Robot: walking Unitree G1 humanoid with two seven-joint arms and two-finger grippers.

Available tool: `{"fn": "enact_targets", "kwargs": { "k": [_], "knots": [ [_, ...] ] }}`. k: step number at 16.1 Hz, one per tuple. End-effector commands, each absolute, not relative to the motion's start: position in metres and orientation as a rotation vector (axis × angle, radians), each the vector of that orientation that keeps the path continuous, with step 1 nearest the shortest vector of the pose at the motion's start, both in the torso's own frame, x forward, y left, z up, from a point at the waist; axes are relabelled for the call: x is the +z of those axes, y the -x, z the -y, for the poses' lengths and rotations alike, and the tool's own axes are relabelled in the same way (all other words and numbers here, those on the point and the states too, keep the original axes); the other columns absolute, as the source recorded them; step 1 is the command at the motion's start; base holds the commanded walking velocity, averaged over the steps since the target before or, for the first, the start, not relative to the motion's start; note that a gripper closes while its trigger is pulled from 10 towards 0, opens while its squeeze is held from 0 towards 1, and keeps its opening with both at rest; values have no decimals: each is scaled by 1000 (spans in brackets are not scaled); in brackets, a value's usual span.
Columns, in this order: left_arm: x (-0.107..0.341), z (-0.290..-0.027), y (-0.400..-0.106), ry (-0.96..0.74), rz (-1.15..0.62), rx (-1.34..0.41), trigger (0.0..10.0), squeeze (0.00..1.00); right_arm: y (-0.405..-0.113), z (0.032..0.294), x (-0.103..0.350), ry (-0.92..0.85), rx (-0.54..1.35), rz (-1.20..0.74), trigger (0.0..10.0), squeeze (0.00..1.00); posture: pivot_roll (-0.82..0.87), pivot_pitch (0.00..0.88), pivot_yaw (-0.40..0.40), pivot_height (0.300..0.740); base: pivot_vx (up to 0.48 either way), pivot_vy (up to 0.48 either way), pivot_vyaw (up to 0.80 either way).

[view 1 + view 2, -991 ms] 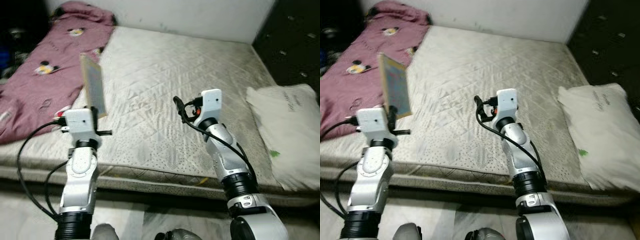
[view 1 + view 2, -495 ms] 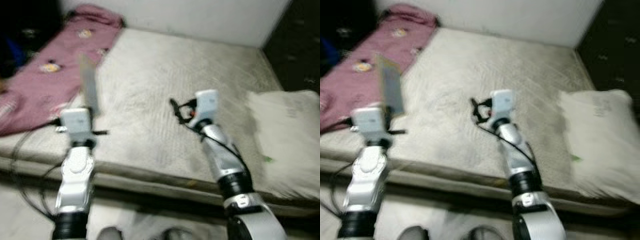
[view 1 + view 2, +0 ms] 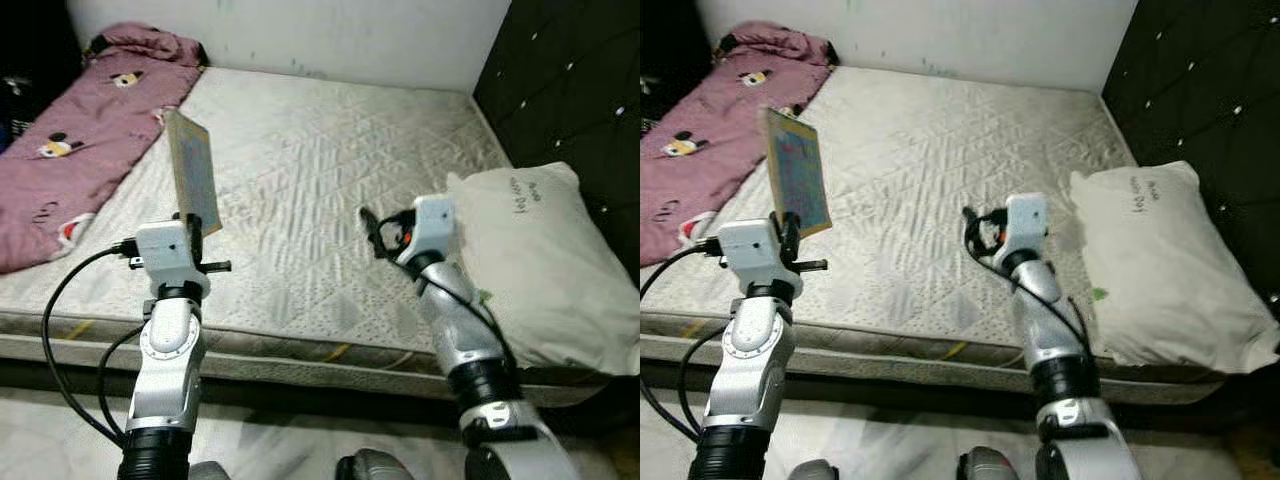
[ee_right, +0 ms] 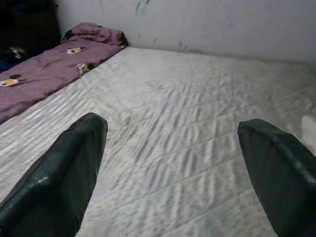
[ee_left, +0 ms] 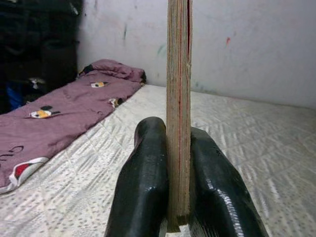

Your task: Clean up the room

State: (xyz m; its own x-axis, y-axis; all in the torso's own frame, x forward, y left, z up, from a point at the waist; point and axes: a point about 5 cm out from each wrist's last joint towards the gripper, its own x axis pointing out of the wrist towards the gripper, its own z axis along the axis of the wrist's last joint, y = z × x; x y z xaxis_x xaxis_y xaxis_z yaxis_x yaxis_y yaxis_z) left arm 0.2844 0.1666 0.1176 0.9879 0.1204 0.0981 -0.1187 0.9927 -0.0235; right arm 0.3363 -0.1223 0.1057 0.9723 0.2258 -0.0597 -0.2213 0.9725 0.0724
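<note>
My left gripper (image 5: 177, 197) pinches a thin book (image 3: 193, 183) upright by its bottom edge; it could tip out. Right gripper (image 4: 173, 163) spread, empty, over the mattress (image 3: 330, 150).

Even indoor light, sharp pics

I see a bare quilted mattress (image 3: 320, 170) stretching ahead of both my grippers. A maroon cartoon-print blanket (image 3: 85, 130) lies along its edge beyond my left gripper; a white pillow (image 3: 535, 265) rests just beside my right.
</note>
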Motion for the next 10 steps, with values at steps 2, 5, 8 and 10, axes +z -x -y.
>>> {"fn": "enact_targets", "kwargs": {
  "k": [2,5,8,10],
  "knots": [
    [124,-161,-287,35,130,47,10000,0,-337,125,116,-70,202,-27,10000,0,-101,0,-23,740,0,0,-587],
    [129,-158,-293,36,144,8,10000,0,-332,130,114,-69,190,-27,10000,0,-113,0,-26,740,0,0,-360],
    [125,-158,-290,54,132,14,10000,0,-328,133,111,-55,190,-43,10000,0,-112,0,-31,740,0,0,0],
    [123,-156,-286,52,130,12,10000,0,-327,133,110,-55,191,-45,10000,0,-106,0,-32,740,0,0,0]
  ]
}}
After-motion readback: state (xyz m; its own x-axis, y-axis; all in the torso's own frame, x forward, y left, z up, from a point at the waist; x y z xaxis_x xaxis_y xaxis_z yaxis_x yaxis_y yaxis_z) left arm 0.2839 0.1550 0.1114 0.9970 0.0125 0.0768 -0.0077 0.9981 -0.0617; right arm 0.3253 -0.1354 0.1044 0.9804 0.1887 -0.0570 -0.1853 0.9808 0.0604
